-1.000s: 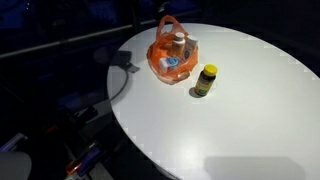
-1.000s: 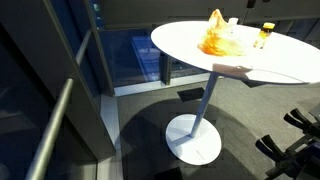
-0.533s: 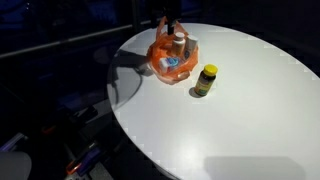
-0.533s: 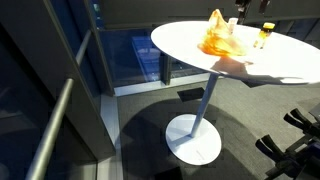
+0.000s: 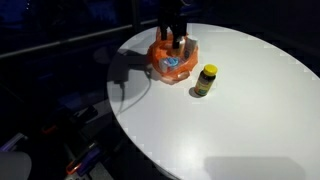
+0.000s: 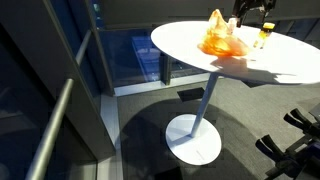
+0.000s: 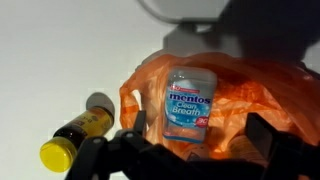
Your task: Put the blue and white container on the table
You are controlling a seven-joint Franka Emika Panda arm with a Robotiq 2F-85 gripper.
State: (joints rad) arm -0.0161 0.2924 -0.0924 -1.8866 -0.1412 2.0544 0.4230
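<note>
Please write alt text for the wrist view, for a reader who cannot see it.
A blue and white container lies label-up inside an orange plastic bag on the white table, seen from above. The open claw shows its dark fingers along the bottom edge, and a dark jar with a yellow lid sits at lower left.

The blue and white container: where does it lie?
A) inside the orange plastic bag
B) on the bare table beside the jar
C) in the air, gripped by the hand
A: the wrist view shows the blue and white container lying in the orange plastic bag, orange folds all around it.
</note>
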